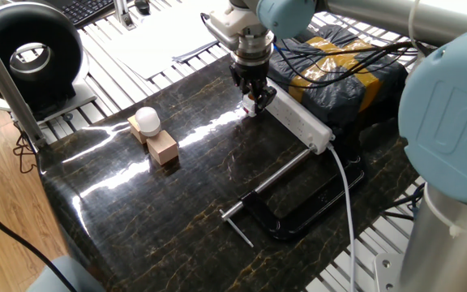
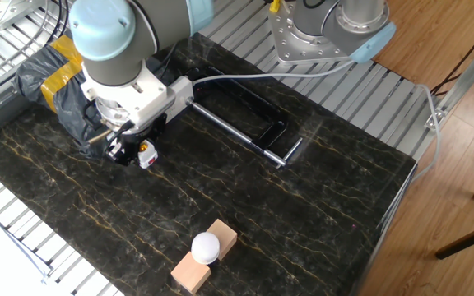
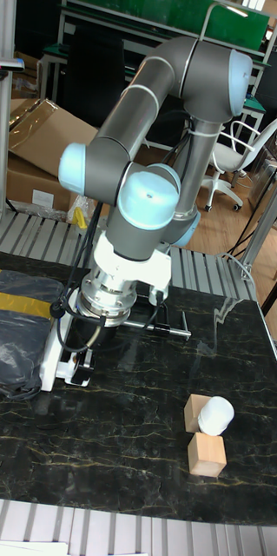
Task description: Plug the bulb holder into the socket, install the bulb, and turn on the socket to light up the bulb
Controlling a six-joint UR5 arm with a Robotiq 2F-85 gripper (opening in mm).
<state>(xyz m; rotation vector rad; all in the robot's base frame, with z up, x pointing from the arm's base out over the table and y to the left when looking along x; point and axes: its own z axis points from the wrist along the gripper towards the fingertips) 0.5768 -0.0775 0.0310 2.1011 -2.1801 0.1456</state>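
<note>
The bulb holder [image 1: 251, 106], small and white with an orange spot, sits between the black fingers of my gripper [image 1: 252, 99], which is shut on it. It is held at the near end of the socket [image 1: 300, 122], a long white power strip; I cannot tell if its pins are seated. The other fixed view shows the holder [image 2: 146, 153] under the gripper [image 2: 135, 148], with the arm hiding most of the socket [image 2: 180, 89]. The bulb [image 1: 147, 120] rests against wooden cubes, far from the gripper. In the tall view, bulb [image 3: 214, 414], gripper [image 3: 75, 365] and socket [image 3: 49, 354] show.
Two tan wooden cubes [image 1: 163, 148] [image 2: 192, 271] flank the bulb. A black clamp [image 1: 294, 207] [image 2: 253, 123] pins the socket's far end, where a thick white cable leaves. A black bag with yellow tape [image 1: 343, 65] lies behind the strip. A black ring lamp [image 1: 29, 53] stands far left.
</note>
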